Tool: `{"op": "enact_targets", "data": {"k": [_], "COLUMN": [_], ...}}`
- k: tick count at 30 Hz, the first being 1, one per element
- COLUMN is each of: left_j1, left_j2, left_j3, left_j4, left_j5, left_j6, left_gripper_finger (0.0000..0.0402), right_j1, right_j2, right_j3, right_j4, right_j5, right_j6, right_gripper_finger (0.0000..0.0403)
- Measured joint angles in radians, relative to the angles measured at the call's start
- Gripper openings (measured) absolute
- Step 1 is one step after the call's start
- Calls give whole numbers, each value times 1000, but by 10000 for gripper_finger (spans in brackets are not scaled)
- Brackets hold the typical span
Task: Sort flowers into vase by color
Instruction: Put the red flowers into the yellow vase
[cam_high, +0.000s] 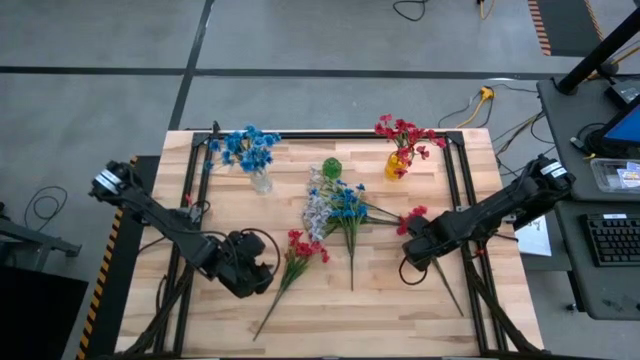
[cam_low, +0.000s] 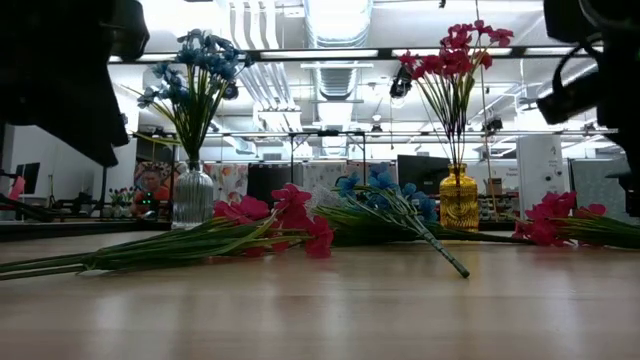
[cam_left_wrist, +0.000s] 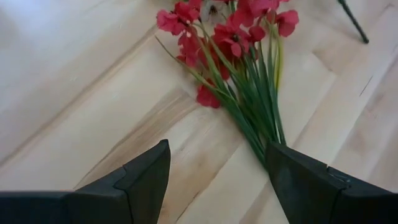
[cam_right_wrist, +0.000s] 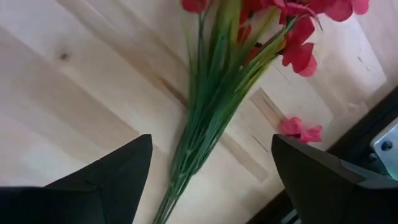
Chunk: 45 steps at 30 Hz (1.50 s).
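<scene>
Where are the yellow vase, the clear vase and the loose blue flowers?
yellow vase (cam_low: 459, 198), low view, on its body.
clear vase (cam_low: 193, 196), low view, on its glass body.
loose blue flowers (cam_high: 347, 203), high view, on the blossoms.

Both tools low, fingers spread — left tool (cam_high: 262, 272), right tool (cam_high: 412, 247).

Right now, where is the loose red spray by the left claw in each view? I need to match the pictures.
High view: red spray lies lower centre, just right of the left claw.
Low view: it lies left of centre, blossoms up front, stems running left.
Left wrist view: red spray lies ahead between the open fingers.
Right wrist view: not in it; that is another red spray.
Shared landmark: the yellow vase.
</scene>
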<state>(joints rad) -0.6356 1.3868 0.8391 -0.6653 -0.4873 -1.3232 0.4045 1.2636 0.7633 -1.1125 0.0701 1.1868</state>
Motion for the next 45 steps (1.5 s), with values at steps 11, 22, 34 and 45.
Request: {"op": "enact_targets", "data": {"k": [11,22,34,45], "left_j1": [-13,-13,-13,-13], "left_j2": [24,25,26,26], "left_j3": [0,0,0,-1], "left_j4": [2,2,11,12], "left_j5": [0,-1,-2,-28], "left_j6": [-18,-22,-22,-21], "left_gripper_finger": [247,247,247,247], "right_j1": [-34,-39,-38,-30], "right_j2": [0,-2,0,-91], "right_j3": [-136,-204,-208,-32], "right_j4": [182,314,325,2], "right_j5": [0,-13,-26,-37], "right_j6": [-19,7,54,16], "right_gripper_finger": [296,207,68,17]}}
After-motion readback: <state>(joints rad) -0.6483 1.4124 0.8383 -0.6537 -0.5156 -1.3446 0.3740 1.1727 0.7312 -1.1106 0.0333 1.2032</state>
